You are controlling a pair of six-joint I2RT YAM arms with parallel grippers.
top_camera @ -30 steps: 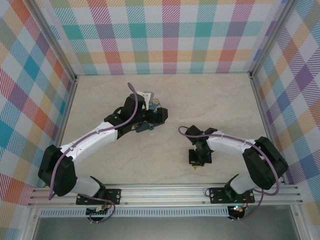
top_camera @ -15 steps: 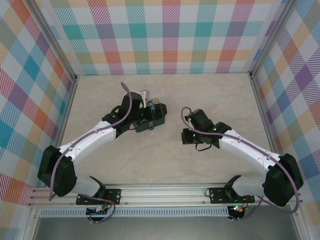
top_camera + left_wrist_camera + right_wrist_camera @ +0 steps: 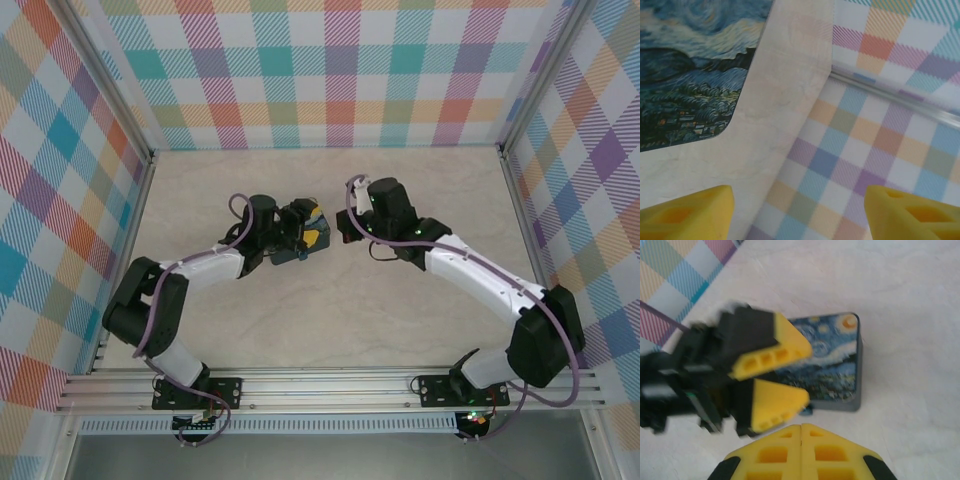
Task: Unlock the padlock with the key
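Both arms have converged on the tin (a handover looks imminent): left gripper jaws half-open above it, right gripper jaws shut.

tin: we see it lying on the table, at about 9 o'clock from the table's middle.
left gripper: we find it above the tin, covering part of it.
right gripper: we place it at 3 o'clock from the left gripper, near but apart.
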